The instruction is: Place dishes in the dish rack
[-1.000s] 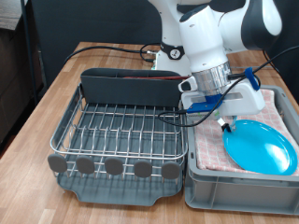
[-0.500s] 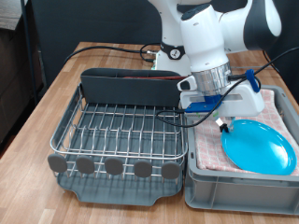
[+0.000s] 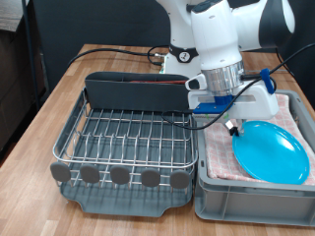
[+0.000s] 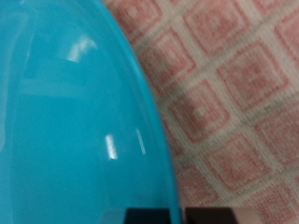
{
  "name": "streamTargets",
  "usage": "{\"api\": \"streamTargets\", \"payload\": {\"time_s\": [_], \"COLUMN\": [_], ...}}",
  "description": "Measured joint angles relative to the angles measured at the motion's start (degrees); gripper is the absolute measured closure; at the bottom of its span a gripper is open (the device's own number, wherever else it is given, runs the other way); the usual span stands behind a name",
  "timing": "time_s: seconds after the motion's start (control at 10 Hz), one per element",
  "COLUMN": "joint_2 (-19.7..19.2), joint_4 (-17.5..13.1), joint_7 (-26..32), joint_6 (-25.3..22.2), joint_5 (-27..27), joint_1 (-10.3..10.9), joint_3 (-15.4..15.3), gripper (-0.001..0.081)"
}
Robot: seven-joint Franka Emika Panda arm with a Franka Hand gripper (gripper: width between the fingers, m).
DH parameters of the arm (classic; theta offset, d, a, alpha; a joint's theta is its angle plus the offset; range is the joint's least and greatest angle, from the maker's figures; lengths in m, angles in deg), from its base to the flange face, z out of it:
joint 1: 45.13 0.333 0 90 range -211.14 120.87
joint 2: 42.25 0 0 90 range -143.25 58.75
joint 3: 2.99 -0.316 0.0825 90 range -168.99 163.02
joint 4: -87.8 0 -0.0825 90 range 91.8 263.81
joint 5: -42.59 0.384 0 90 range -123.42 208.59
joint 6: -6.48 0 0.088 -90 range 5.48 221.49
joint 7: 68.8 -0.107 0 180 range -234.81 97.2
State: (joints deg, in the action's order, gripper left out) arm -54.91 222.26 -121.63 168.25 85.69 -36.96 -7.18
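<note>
**Above the bin: plate not yet racked**

Over the grey bin (image 3: 212, 192) at the exterior view's right, the gripper (image 3: 234, 126) sits at the far left edge of the blue plate (image 3: 271, 152), which lies on the pink checkered cloth (image 4: 238, 84). The fingers are clenched. At the exterior view's left, the dish rack (image 3: 128, 138) holds no dishes visible; judged so, the task is barely begun. Mug and spoon are not seen.
</note>
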Motion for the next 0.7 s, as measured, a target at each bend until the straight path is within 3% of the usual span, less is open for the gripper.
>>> {"api": "streamTargets", "payload": {"time_s": [0.7], "joint_2": [6.4], "joint_4": [0.0], "joint_7": [-22.4], "joint_6": [-8.9], "joint_5": [-25.3], "joint_1": [1.1], "joint_3": [4.7], "gripper": [0.0782]}}
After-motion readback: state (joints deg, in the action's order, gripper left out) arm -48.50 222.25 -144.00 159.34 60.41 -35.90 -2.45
